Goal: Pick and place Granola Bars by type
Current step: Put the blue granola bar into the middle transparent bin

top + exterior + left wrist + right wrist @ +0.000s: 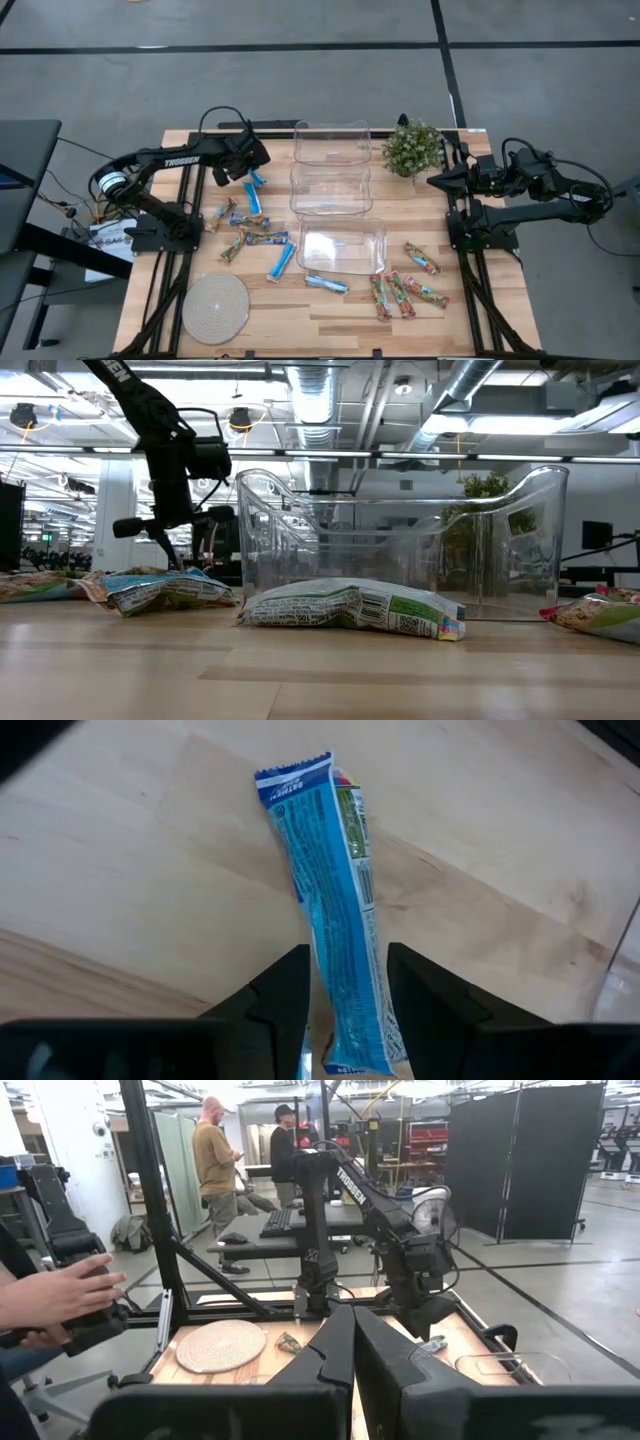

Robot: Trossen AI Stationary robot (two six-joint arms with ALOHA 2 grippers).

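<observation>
A bright blue granola bar (335,900) lies flat on the wooden table at the far left (256,196). My left gripper (347,970) points steeply down over its near end, open, with one finger on each long side of the bar. More granola bars lie around: tan-brown ones (246,220), blue ones (282,262) and red-green-orange ones (421,258). My right gripper (435,182) waits shut and level at the right, holding nothing. My left gripper has its fingers (285,990) close beside the two long edges of the blue bar (350,1020), across the bar and coming from above. Whether they touch the wrapper, I cannot tell. The bar lies flat on the table.
Three clear plastic bins (332,142), (331,188), (341,245) stand in a row down the table's middle. A small potted plant (413,148) is at the far right, and a round woven mat (215,308) at the near left. People stand beyond the table (215,1165).
</observation>
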